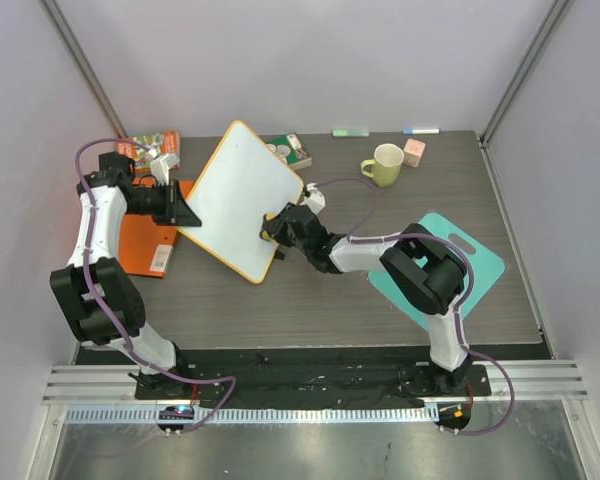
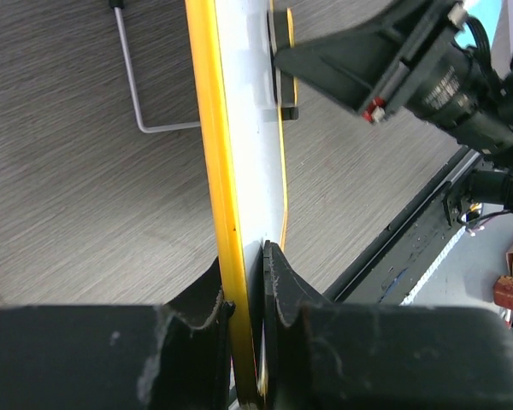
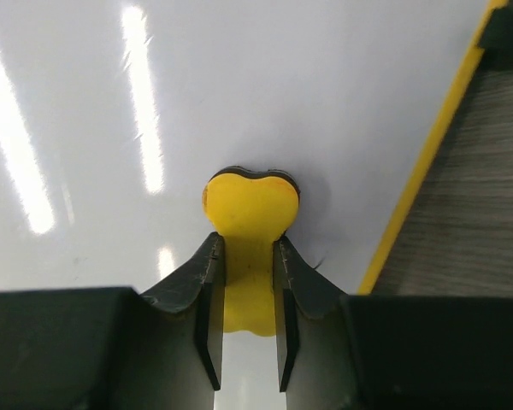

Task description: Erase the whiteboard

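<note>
The whiteboard [image 1: 235, 195], white with a thin orange frame, is held tilted up off the table. My left gripper [image 1: 185, 212] is shut on its left edge; in the left wrist view the fingers [image 2: 282, 282] pinch the frame of the whiteboard [image 2: 248, 128]. My right gripper [image 1: 272, 228] is shut on a yellow eraser [image 1: 267, 233] near the board's lower right edge. The right wrist view shows the eraser [image 3: 250, 213] between the right gripper's [image 3: 248, 252] jaws, pressed on the whiteboard's [image 3: 239, 85] glossy face. A tiny dark stroke [image 3: 319, 260] sits beside it.
An orange folder [image 1: 145, 245] lies under the left arm. A teal cutting board [image 1: 485, 262] lies at the right. At the back are a green mug [image 1: 383, 165], a small cube [image 1: 414, 152], a snack packet [image 1: 148, 147], a green box [image 1: 292, 151] and two markers [image 1: 350, 132].
</note>
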Action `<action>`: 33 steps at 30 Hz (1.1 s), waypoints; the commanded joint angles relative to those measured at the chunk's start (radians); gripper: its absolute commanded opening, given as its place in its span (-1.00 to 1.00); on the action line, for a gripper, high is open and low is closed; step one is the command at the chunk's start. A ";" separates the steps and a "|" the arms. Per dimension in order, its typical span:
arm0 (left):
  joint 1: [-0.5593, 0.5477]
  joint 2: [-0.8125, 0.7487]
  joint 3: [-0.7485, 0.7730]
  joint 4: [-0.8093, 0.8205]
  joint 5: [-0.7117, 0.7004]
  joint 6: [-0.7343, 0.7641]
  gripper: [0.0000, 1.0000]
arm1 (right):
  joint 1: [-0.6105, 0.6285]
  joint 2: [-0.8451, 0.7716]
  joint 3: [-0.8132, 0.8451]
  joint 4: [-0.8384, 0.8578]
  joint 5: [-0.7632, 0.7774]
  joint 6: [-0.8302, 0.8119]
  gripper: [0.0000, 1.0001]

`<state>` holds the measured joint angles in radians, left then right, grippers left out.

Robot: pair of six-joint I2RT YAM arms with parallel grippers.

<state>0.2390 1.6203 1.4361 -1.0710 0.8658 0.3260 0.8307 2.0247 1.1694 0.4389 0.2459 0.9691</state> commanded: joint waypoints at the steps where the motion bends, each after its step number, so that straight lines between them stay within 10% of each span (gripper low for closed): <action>1: -0.050 0.001 -0.010 0.059 -0.131 0.211 -1.00 | 0.116 -0.079 0.042 -0.015 -0.180 -0.010 -0.98; 26: -0.049 0.042 0.064 0.068 -0.160 0.116 -1.00 | -0.033 -0.521 -0.303 -0.433 0.096 -0.184 -0.98; 30: -0.049 0.062 0.093 0.051 -0.163 0.114 -0.49 | -0.033 -0.509 -0.349 -0.465 0.110 -0.228 -0.98; 33: -0.049 0.081 0.118 0.043 -0.163 0.110 -0.49 | -0.035 -0.497 -0.356 -0.488 0.128 -0.234 -0.97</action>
<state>0.2024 1.6691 1.5105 -1.0584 0.7998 0.3748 0.7929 1.5272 0.8177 -0.0254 0.3233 0.7742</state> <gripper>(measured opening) 0.258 0.273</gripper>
